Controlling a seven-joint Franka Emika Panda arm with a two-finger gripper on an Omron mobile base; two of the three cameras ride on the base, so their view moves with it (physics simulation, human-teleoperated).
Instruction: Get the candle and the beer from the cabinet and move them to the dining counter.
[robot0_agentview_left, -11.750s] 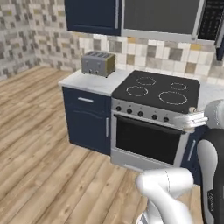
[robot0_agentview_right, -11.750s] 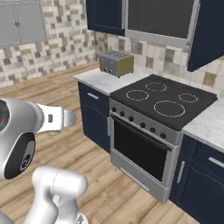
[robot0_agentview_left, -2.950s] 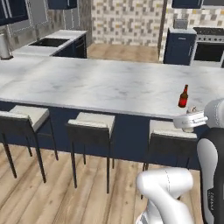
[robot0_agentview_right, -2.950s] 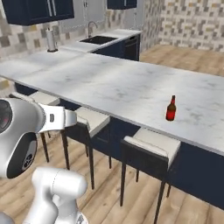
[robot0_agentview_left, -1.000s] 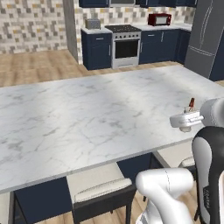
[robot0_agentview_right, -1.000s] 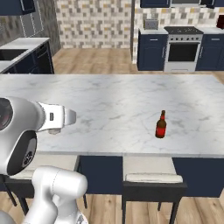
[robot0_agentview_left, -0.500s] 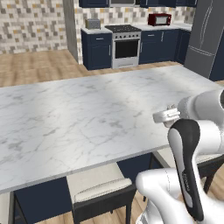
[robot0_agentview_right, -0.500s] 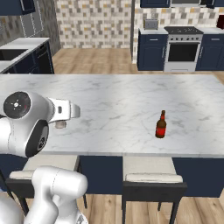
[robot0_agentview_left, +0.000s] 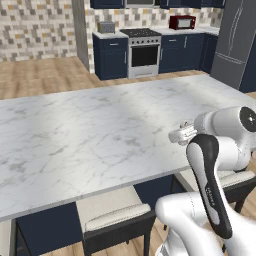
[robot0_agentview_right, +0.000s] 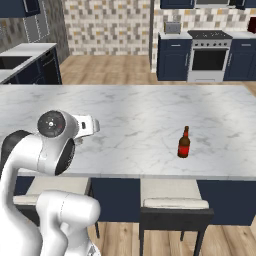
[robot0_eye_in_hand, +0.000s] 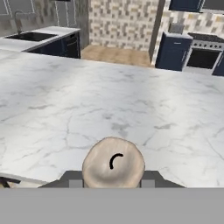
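Note:
The candle, a pale beige stub with a dark curled wick, sits between my dark fingertips in the hand view. My gripper is shut on it. The hand hangs just above the near edge of the dining counter, a wide white marble slab. My gripper points out over the slab from the right, and the right base view has my gripper at the left. The beer, a brown bottle with a red label, stands upright on the counter well to the right of my hand. A navy wall cabinet hangs far behind.
Cushioned stools are tucked under the near edge. Beyond the counter are wood floor, a stove, a toaster, a red microwave and a grey fridge. A sink worktop lies far left.
The base has moved from the stove to the dining counter, carrying the gripper with the candle out over the counter's near edge. The bottle has stayed put.

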